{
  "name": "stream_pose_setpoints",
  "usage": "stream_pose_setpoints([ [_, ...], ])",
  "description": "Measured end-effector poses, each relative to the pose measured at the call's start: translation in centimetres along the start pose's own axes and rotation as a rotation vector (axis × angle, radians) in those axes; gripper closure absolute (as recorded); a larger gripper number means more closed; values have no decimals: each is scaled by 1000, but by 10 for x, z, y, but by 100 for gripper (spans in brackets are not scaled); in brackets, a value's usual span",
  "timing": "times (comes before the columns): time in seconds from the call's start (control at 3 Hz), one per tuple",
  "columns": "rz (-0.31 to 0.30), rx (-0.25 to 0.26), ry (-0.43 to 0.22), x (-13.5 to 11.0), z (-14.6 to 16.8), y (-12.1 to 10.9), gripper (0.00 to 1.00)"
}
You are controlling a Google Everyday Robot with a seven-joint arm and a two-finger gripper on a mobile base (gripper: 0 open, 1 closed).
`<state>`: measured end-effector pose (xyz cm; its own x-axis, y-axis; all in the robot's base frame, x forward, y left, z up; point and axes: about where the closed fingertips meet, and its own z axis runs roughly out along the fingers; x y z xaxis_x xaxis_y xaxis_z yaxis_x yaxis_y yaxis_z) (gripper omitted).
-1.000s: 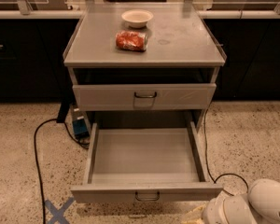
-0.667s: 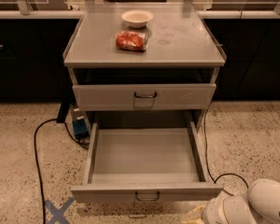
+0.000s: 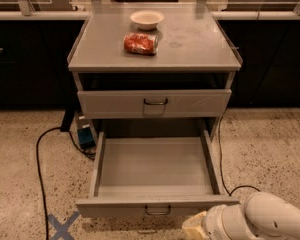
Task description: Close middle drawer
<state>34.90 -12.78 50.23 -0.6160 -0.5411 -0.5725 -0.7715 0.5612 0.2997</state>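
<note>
Outward, middle drawer (image 3: 155, 170); tool (image 3: 194, 227) seemingly front-right.

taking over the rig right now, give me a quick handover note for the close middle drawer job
Gripper: at the bottom edge of the view, at the tip of the white arm, just below the right part of the middle drawer's face panel. It is not on the wire handle.
Middle drawer: pulled far out of the cabinet, tray exposed.
Drawer above, with the taller face panel: not part of this job.
Cabinet top: a bowl and a red can.
Done: nothing, the drawer is open.
Left: probably bring the gripper to the face panel and push straight in until it shuts.
</note>
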Motion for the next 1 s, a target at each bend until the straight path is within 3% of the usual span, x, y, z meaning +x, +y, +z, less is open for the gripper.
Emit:
stream_pose_setpoints([
  [0.33, 20, -13, -70, 1, 35, -22, 100],
  [0.67, 20, -19, -57, 4, 37, -21, 100],
  [1.0, 69, -20, -52, 14, 52, -36, 100],
])
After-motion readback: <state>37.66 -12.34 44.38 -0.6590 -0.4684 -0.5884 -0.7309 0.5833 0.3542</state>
